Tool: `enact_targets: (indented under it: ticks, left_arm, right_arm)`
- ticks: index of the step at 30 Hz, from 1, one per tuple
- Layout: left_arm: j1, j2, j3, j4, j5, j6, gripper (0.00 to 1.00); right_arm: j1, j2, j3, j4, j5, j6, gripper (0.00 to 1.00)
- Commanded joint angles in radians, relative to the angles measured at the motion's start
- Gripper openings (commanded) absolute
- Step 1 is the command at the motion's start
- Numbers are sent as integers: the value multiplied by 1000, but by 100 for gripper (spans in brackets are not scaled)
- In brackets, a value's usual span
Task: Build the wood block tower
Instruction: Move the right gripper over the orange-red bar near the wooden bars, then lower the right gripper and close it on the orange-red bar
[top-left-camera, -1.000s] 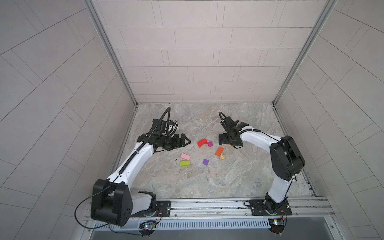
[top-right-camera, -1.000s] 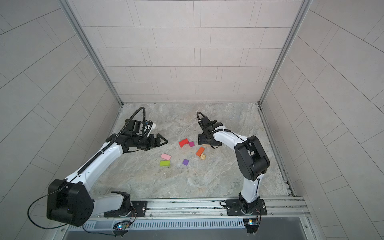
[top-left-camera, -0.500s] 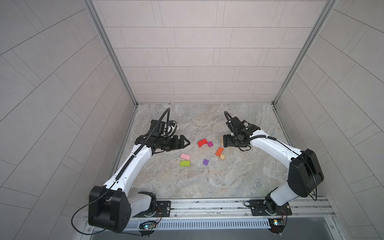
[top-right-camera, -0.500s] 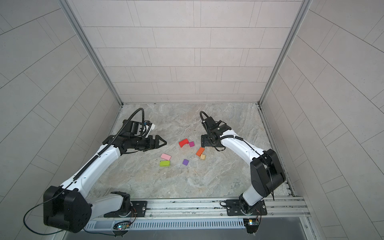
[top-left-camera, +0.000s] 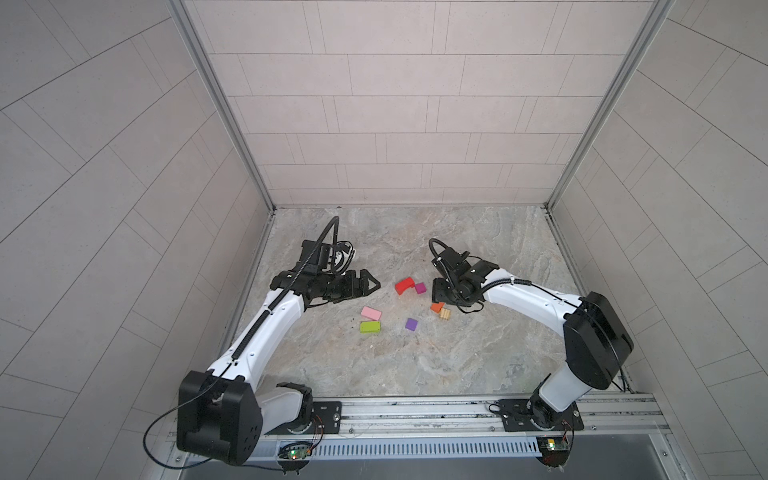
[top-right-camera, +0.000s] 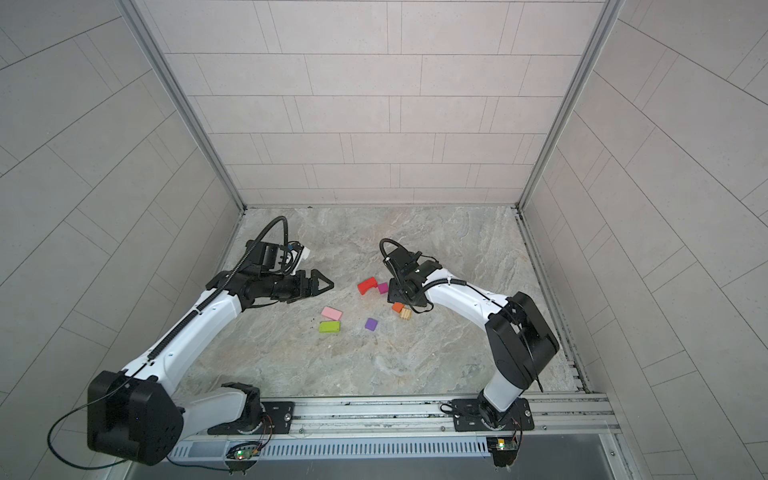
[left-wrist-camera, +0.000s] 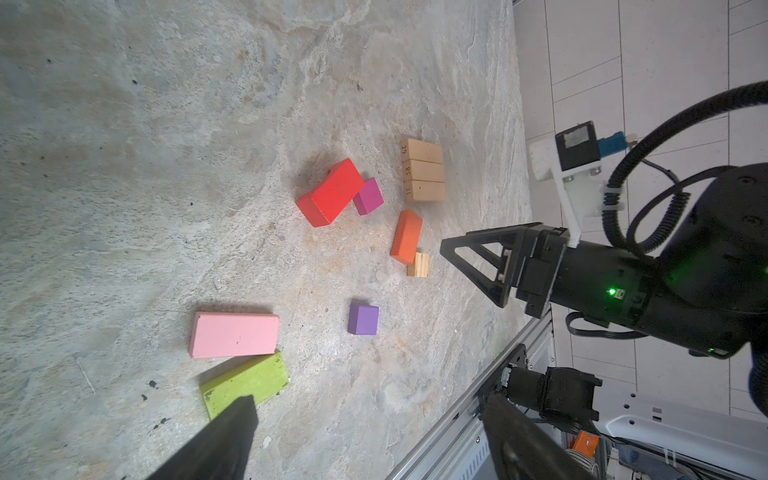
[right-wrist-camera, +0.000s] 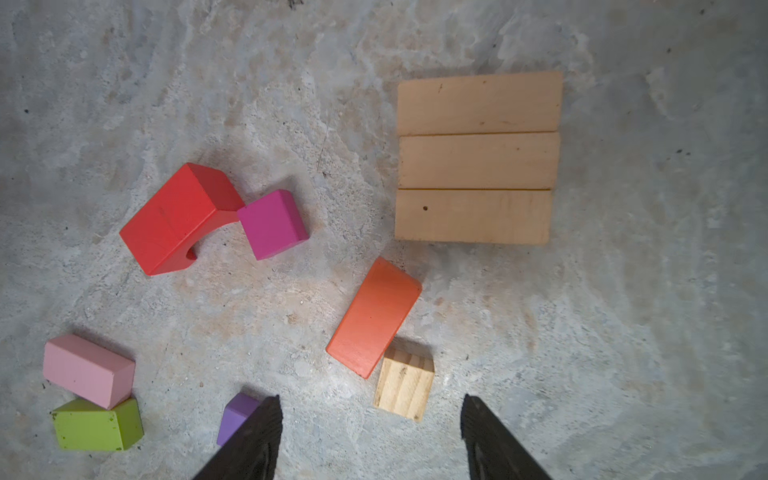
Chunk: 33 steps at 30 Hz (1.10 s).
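**Marbled floor (top-left-camera: 415, 374) strewn with blocks, tower not yet begun**

Three tan bars (right-wrist-camera: 478, 160) are seen lying flat, side by side and touching, so that one square slab is formed. Just beside them the orange block (right-wrist-camera: 374, 318) is laid at a slant, one end touching a small tan block (right-wrist-camera: 404, 384). Further off, the red arch (right-wrist-camera: 178, 218) is met at one end by the magenta cube (right-wrist-camera: 272, 224). The purple cube (top-left-camera: 411, 324) is left on its own. The pink block (top-left-camera: 370, 312) and lime green block (top-left-camera: 370, 327) are found touching each other, well apart from the slab. The right gripper (right-wrist-camera: 370, 401) is held above the floor near the small tan block, jaws apart, nothing between them. The left gripper (top-left-camera: 374, 285) is poised beside the red arch, jaws spread wide, nothing gripped. All of it is enclosed by tiled walls (top-left-camera: 374, 124).
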Motion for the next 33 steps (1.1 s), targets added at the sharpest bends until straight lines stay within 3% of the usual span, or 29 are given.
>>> enact_targets:
  ticks: [1, 11, 18, 33]
  left_arm:
    - [-2, -23, -8, 15, -2, -1, 92]
    - [-2, -32, -12, 20, 2, -3, 92]
    - [-2, -33, -15, 22, 8, -5, 92]
    - [-3, -34, -14, 24, 6, -6, 92]
  right_arm:
    - [11, 40, 2, 51, 41, 96, 68]
    - [11, 148, 33, 63, 58, 117, 64]
    - [11, 189, 58, 58, 67, 115, 50]
    - [11, 192, 43, 55, 61, 101, 51]
